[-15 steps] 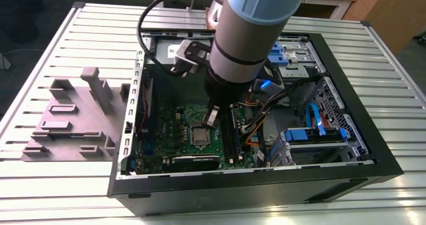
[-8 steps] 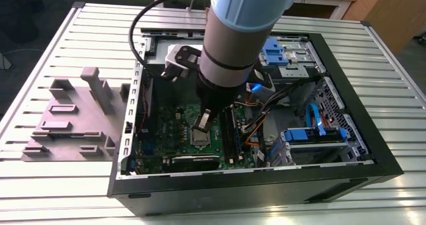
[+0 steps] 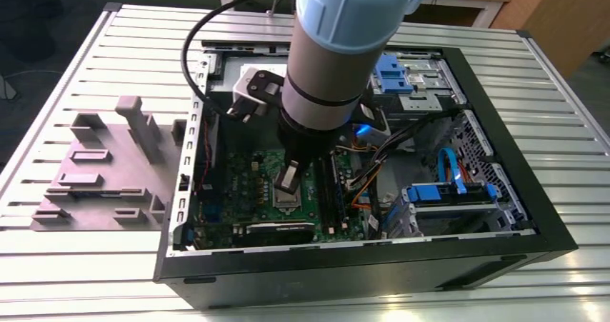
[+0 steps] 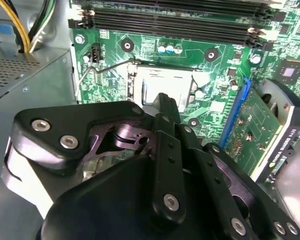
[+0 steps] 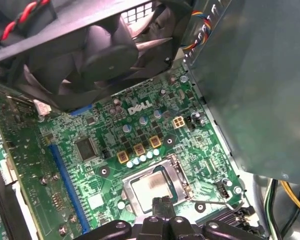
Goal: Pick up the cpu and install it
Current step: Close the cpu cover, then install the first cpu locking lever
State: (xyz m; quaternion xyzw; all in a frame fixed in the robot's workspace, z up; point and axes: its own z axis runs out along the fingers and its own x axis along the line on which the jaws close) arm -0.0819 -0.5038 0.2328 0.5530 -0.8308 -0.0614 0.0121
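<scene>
Cpu point(image 5: 152, 186) seated flat in the socket frame point(image 5: 176, 176) on the green motherboard point(image 5: 110, 150), pale square top facing up, directly ahead of and just beyond the jaws. Square, so no long axis to speak of; edges roughly in line with the frame. Gripper point(image 5: 161, 207) poised right over the near edge of the chip, fingertips drawn together into a narrow black tip; touching the metal top or just clear of it, cannot tell. Nothing visibly clamped between the jaws. Retention lever point(image 4: 107, 66) raised beside the socket.
</scene>
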